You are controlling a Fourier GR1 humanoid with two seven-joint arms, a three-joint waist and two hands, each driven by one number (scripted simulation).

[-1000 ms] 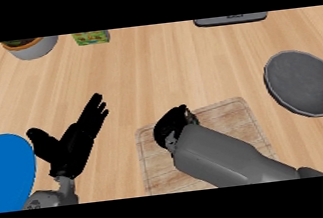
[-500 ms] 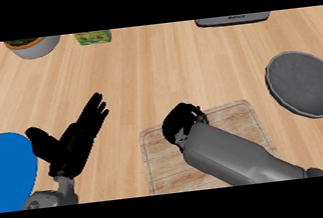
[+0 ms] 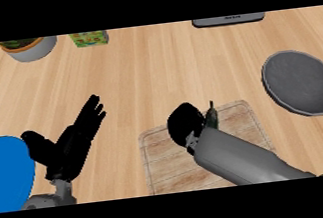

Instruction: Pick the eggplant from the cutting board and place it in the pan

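In the head view, the right hand (image 3: 186,122) lies on the cutting board (image 3: 162,157) near its far edge. Its fingers curl down round the eggplant (image 3: 212,117), hiding all but a thin dark-green end that pokes out at the hand's right side. The grey forearm covers much of the board's middle.

The left hand (image 3: 68,146) rests at the lower left with its fingers straight and spread, holding nothing, just beside the blue plate (image 3: 1,174).

The pan (image 3: 301,84) sits apart to the right of the board, with bare counter between them. A potted plant (image 3: 29,46), a green box (image 3: 88,38) and a dark grey object (image 3: 229,20) line the far edge.
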